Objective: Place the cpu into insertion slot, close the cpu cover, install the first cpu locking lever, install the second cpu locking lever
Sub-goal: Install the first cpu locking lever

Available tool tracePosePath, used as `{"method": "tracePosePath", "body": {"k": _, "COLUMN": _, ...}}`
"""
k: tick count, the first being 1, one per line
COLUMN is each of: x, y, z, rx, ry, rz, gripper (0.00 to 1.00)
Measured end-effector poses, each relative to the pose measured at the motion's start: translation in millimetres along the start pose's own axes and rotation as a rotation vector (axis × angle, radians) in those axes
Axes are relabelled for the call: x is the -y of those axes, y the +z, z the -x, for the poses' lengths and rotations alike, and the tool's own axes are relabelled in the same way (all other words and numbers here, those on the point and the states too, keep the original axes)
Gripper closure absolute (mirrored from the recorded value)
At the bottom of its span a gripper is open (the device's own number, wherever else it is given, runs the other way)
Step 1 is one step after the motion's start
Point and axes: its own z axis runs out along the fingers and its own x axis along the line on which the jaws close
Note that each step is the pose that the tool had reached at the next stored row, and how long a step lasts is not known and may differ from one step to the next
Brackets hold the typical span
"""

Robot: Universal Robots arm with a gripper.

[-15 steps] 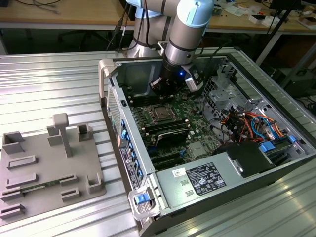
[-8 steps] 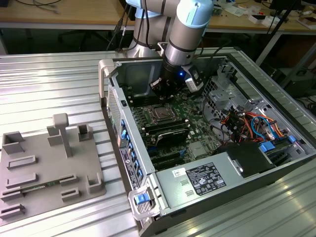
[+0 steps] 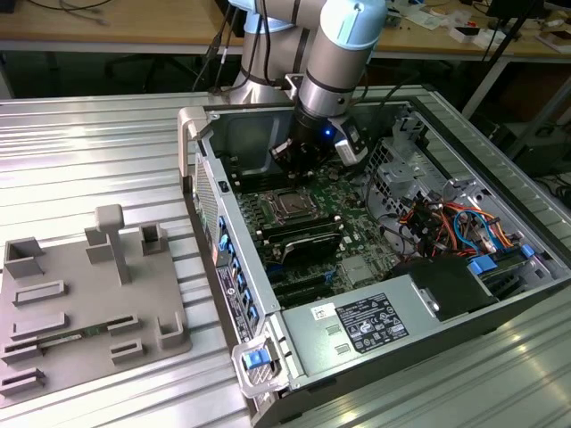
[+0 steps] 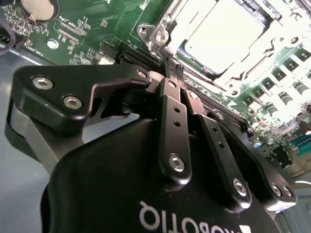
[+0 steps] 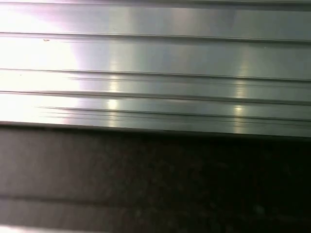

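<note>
An open computer case [image 3: 201, 134] lies on a ribbed metal table, its green motherboard [image 3: 357, 223] facing up. On the board sits the insertion slot [image 3: 290, 206], a square socket with a silvery rim. In the second wrist view the cpu [image 4: 226, 34] lies flat in the slot. The cpu cover [image 4: 257, 56] is down around it as a silvery frame. My gripper [image 4: 174, 68] hangs just beside one edge of the slot with its black fingers [image 4: 170, 111] pressed together. Whether anything is pinched between the tips cannot be made out. In the exterior view the gripper [image 3: 287, 159] is over the board just behind the slot.
Long black memory slots [image 3: 303, 241] flank the socket. A power supply [image 3: 375, 325] fills the case's near end, and coloured cables [image 3: 455, 223] lie at the exterior view's right. A grey fixture plate [image 3: 89, 303] sits on the table at the left. A coin battery [image 4: 36, 7] is on the board.
</note>
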Motion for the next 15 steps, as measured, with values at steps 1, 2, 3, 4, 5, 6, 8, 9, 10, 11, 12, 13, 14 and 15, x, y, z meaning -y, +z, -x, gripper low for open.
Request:
{"method": "tracePosePath", "body": {"k": 1, "x": 0.0, "y": -0.3, "z": 0.0, "rx": 0.0002, "ry": 0.000, "rz": 0.0005, "gripper": 0.89}}
{"method": "tracePosePath", "body": {"k": 2, "x": 0.2, "y": -0.7, "z": 0.0, "rx": 0.0000, "ry": 0.000, "rz": 0.0003, "gripper": 0.89}}
{"method": "tracePosePath", "body": {"k": 3, "x": 0.5, "y": -1.0, "z": 0.0, "rx": 0.0001, "ry": 0.000, "rz": 0.0006, "gripper": 0.89}}
{"method": "tracePosePath", "body": {"k": 4, "x": 0.9, "y": -1.4, "z": 0.0, "rx": 0.0001, "ry": 0.000, "rz": 0.0009, "gripper": 0.89}}
{"method": "tracePosePath", "body": {"k": 5, "x": 1.3, "y": -1.9, "z": -0.1, "rx": 0.0002, "ry": 0.000, "rz": 0.0015, "gripper": 0.89}}
{"method": "tracePosePath", "body": {"k": 6, "x": 1.7, "y": -2.2, "z": -0.1, "rx": 0.0002, "ry": 0.000, "rz": 0.0025, "gripper": 0.89}}
{"method": "tracePosePath", "body": {"k": 8, "x": 1.8, "y": -2.1, "z": -0.1, "rx": 0.0004, "ry": 0.000, "rz": 0.0035, "gripper": 0.89}}
{"method": "tracePosePath", "body": {"k": 9, "x": 1.9, "y": -2.2, "z": -0.1, "rx": 0.0004, "ry": 0.000, "rz": 0.0035, "gripper": 0.89}}
{"method": "tracePosePath", "body": {"k": 10, "x": 1.9, "y": -2.1, "z": -0.1, "rx": 0.0003, "ry": 0.000, "rz": 0.0036, "gripper": 0.89}}
{"method": "tracePosePath", "body": {"k": 11, "x": 2.0, "y": -2.2, "z": -0.1, "rx": 0.0003, "ry": 0.000, "rz": 0.0035, "gripper": 0.89}}
{"method": "tracePosePath", "body": {"k": 12, "x": 2.0, "y": -2.2, "z": -0.1, "rx": 0.0003, "ry": 0.000, "rz": 0.0035, "gripper": 0.89}}
{"method": "tracePosePath", "body": {"k": 13, "x": 2.0, "y": -2.2, "z": -0.1, "rx": 0.0003, "ry": 0.000, "rz": 0.0036, "gripper": 0.89}}
{"method": "tracePosePath", "body": {"k": 14, "x": 2.0, "y": -2.1, "z": -0.1, "rx": 0.0004, "ry": 0.000, "rz": 0.0036, "gripper": 0.89}}
{"method": "tracePosePath", "body": {"k": 15, "x": 2.0, "y": -2.2, "z": -0.1, "rx": 0.0004, "ry": 0.000, "rz": 0.0036, "gripper": 0.89}}
